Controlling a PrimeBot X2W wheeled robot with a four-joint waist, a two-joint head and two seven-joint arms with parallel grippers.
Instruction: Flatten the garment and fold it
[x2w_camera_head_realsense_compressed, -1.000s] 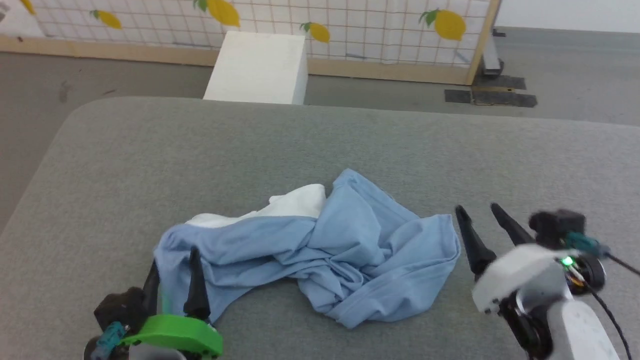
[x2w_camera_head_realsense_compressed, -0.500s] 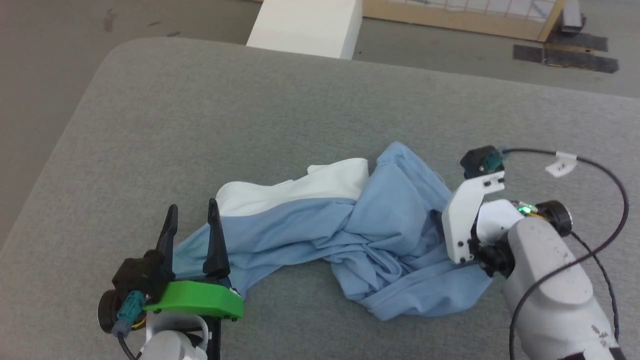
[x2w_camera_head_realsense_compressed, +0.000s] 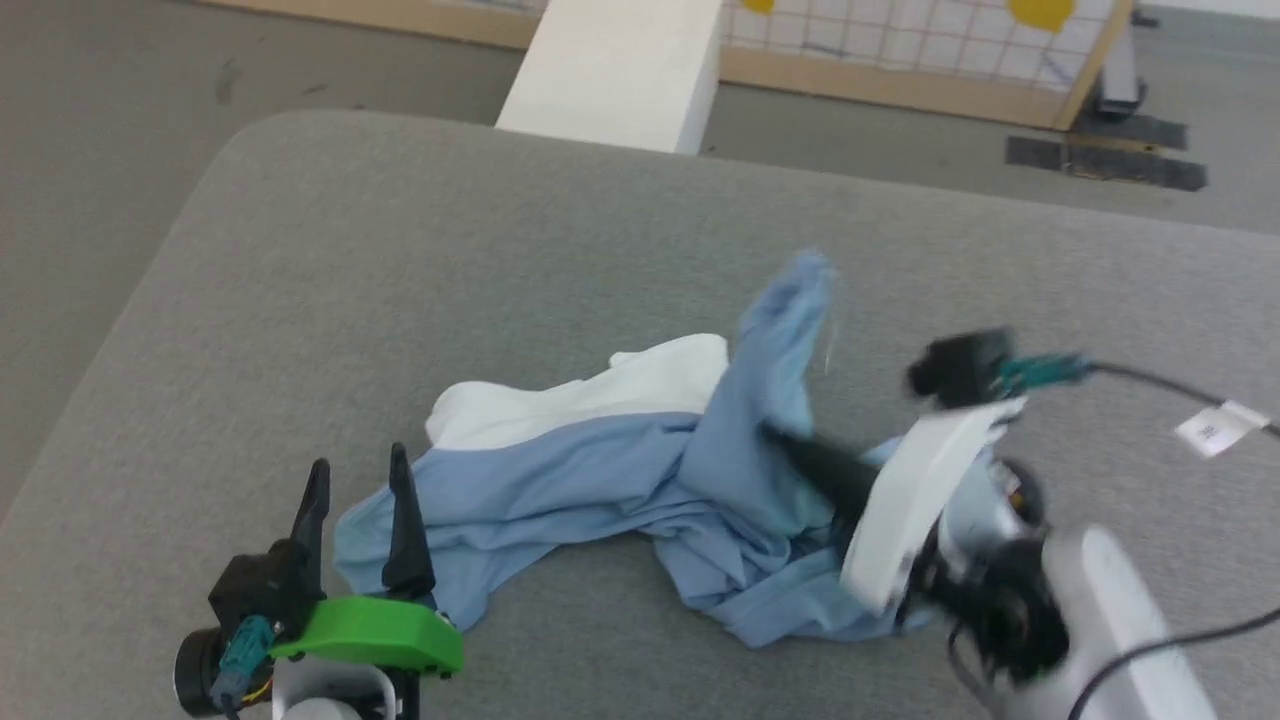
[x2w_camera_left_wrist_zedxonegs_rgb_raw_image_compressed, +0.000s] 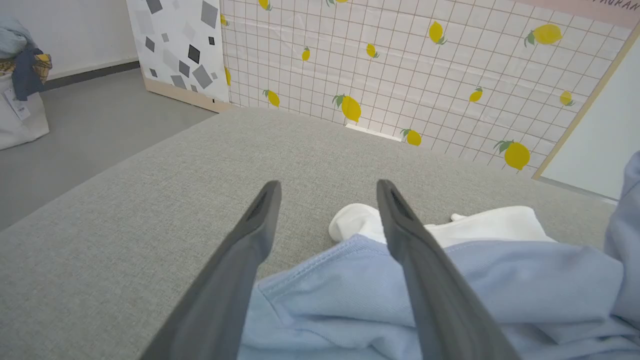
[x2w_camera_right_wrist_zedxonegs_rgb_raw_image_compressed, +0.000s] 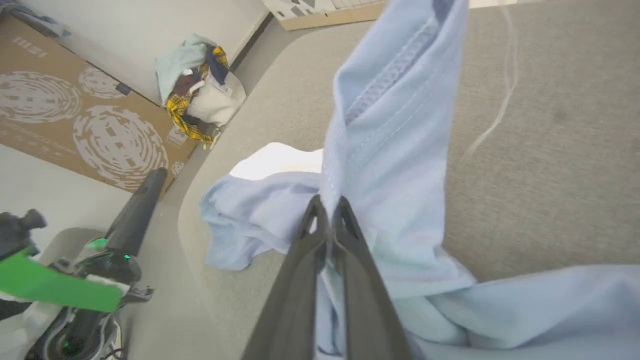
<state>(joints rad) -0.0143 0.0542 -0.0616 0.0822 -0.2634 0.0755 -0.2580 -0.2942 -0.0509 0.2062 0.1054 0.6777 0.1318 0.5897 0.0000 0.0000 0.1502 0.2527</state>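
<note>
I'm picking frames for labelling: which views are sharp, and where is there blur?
Head view: the right gripper is motion-blurred, the left gripper is crisp. Left wrist view: sharp throughout. Right wrist view: the garment shows its stitching clearly.

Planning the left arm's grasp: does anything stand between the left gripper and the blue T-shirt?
Nothing visible does. The left gripper, open, hovers right at the hem of the garment on the grey surface. The right gripper is shut on a raised fold further along.
</note>
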